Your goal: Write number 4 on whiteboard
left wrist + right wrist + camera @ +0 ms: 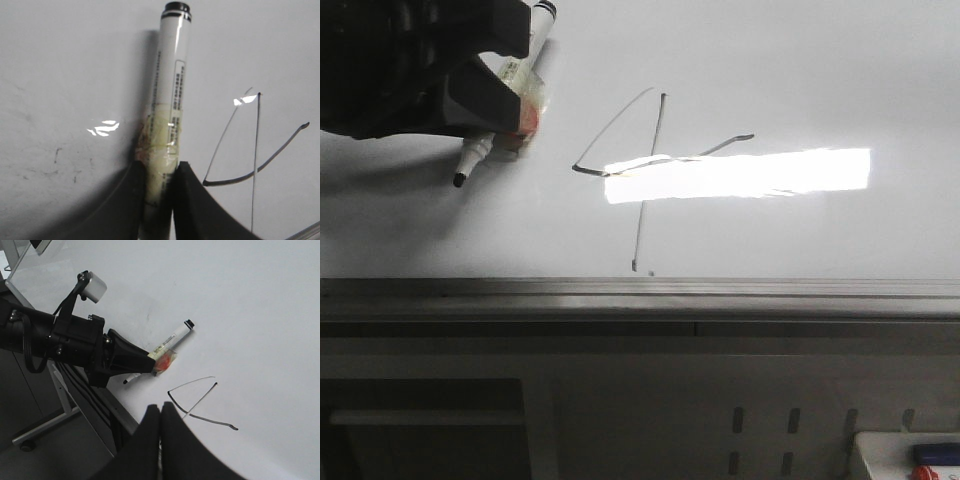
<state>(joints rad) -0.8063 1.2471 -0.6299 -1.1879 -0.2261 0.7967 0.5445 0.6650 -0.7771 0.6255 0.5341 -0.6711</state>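
The left gripper (495, 95) pinches a white marker (170, 100) tight between its two black fingers (192, 200), with some yellowish tape around the pen where they hold it. The dark tip (459, 180) of the pen pokes out below the fingers and seems to sit just off the whiteboard (800, 70), though I cannot tell for sure if it touches. The number 4 (650, 165) is drawn on the board beside the gripper, on the side away from the arm, a little apart from the pen tip. It has a slanted line, a wavy bar and a long line down, so it looks all done. The best thing now, I think, is to lift the pen straight up and away, slowly, so the tip does not drag and leave an extra mark or smear the wet lines. The right gripper (160, 412) hangs above the 4 with its fingers pressed together, holding nothing.
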